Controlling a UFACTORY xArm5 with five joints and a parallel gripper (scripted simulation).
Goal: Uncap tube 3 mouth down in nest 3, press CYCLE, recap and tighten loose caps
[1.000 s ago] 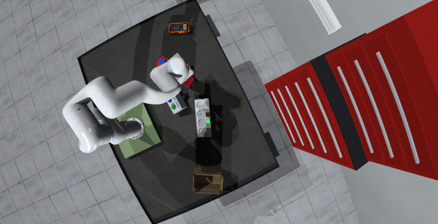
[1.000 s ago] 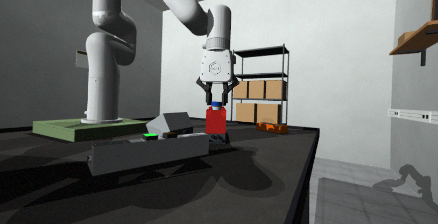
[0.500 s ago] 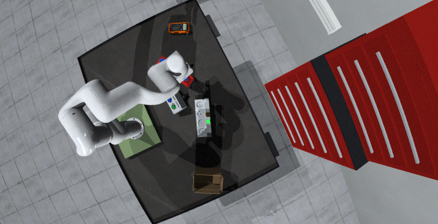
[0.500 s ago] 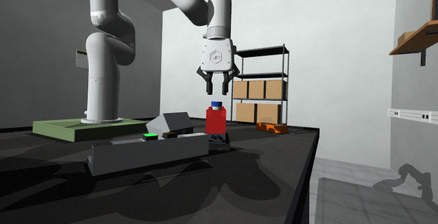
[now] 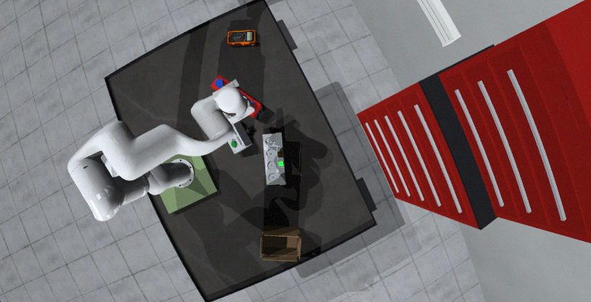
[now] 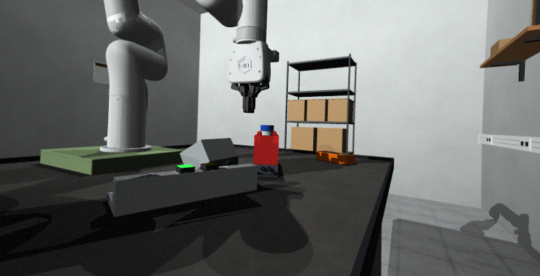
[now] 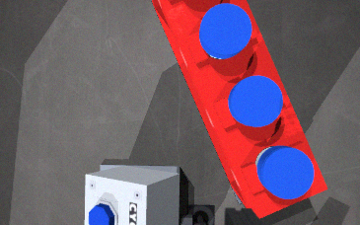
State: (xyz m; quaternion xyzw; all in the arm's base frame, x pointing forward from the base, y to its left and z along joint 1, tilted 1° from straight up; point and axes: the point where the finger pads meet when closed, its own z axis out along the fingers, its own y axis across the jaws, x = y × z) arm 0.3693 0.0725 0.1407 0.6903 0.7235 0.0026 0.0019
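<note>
The red decapping station (image 7: pixel 242 113) lies slantwise in the wrist view, with three blue caps sitting on their tubes: one at the top (image 7: pixel 225 31), one in the middle (image 7: pixel 255 101) and one at the bottom (image 7: pixel 285 173). In the side view the station (image 6: pixel 265 147) stands behind the cap tray with one blue cap (image 6: pixel 267 127) showing on top. My gripper (image 6: pixel 248 109) hangs a short way above and to the left of that cap, fingers shut together and holding nothing. The grey cap tray (image 6: pixel 184 187) shows a lit green lamp (image 6: pixel 184 168). The key housing (image 7: pixel 133 194) shows its blue CYCLE key (image 7: pixel 100 215).
From overhead, the key housing (image 5: pixel 239 139) with its green key (image 5: pixel 234 144) sits between the arm and the cap tray (image 5: pixel 274 158). An orange multimeter (image 5: pixel 241 36) lies at the far end of the table, a cardboard box (image 5: pixel 279 243) at the near end. Red cabinets (image 5: pixel 487 134) stand beside the table.
</note>
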